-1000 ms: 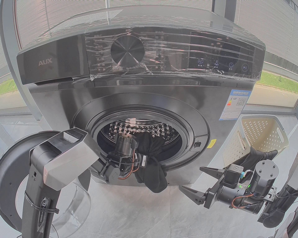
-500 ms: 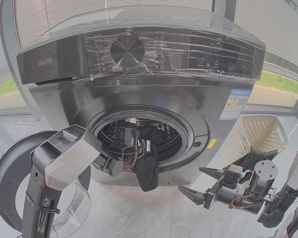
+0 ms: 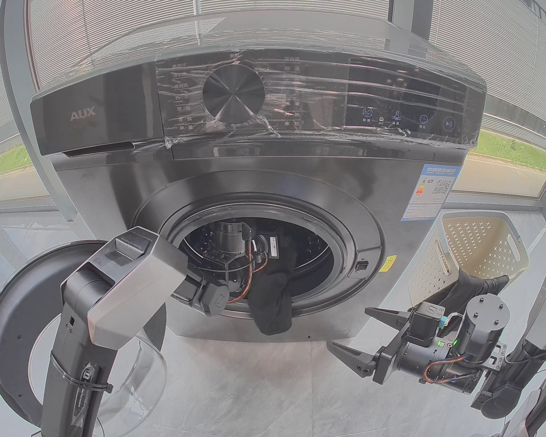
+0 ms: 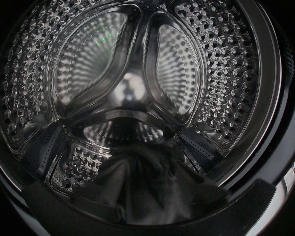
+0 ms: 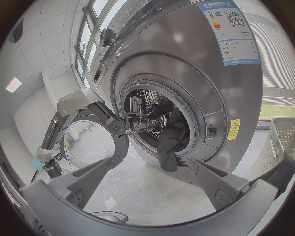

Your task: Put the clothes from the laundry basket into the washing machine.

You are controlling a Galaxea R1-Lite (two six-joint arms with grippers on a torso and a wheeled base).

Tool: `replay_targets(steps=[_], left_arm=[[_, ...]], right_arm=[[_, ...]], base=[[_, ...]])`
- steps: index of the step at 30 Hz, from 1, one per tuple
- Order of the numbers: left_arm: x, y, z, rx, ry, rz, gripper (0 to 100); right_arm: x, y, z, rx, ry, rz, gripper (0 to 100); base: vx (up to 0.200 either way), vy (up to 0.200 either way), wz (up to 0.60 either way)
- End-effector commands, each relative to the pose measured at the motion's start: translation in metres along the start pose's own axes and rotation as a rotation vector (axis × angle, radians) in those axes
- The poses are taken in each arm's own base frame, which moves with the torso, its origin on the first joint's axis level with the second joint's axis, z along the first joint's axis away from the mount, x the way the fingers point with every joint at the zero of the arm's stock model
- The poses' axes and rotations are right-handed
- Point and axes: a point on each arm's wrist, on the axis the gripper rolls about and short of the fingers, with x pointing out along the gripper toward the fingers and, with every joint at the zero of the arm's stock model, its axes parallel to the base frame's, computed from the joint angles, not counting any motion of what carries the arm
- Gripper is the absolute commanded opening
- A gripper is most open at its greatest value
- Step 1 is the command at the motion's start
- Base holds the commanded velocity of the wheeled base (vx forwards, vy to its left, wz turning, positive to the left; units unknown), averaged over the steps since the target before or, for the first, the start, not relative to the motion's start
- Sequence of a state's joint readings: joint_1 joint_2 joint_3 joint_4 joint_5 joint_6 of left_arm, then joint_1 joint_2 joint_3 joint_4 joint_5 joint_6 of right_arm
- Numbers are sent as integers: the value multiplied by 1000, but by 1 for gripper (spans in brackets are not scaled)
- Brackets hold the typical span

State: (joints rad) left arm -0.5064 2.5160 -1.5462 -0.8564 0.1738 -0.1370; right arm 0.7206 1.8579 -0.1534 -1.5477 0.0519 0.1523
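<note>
I see a room with a pale grey tile floor (image 3: 256,387). Big windows (image 3: 114,23) stand behind everything, and there is green grass outside.

The biggest thing is the dark grey washing machine (image 3: 273,170), right in front of me. Clear plastic wrap covers its top panel. Its round door (image 3: 23,318) is swung wide open on my left.

My left arm (image 3: 114,284) goes into the round opening, and its wrist sits just inside the rim. The left claw is hidden by the wrist and the dark cloth, so I cannot tell if it is clenched or released.

Inside is the shiny metal drum (image 4: 132,92), full of little holes. A black cloth (image 3: 273,296) lies over the lower rim of the opening. Part of it is bunched up inside the drum and part hangs down outside, over the front of the machine.

To the right of the machine is the cream laundry basket (image 3: 483,244), tipped so I see into it. More black clothes (image 3: 472,290) hang over its near edge, partly hidden by my right arm.

My right claw (image 3: 364,333) hangs above the floor in front of the basket. It is spread wide and holds nothing.
</note>
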Motion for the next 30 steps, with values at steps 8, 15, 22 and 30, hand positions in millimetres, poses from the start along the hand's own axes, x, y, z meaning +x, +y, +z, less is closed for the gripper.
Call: replay_targets(steps=[8, 15, 22, 30], left_arm=[[-24, -3, -22, 34, 134, -43, 100], [-37, -8, -45, 56, 247, -72, 100], [-33, -2, -62, 66, 274, -63, 100], [-30, 0, -72, 63, 293, -74, 100]], right_arm=[[0, 0, -1, 1, 4, 0, 100], [0, 0, -1, 1, 6, 1, 100], [0, 0, -2, 1, 8, 2, 100], [1, 0, -3, 2, 12, 2, 100]], base=[[0, 0, 0], [0, 0, 0], [0, 0, 0], [0, 0, 0]])
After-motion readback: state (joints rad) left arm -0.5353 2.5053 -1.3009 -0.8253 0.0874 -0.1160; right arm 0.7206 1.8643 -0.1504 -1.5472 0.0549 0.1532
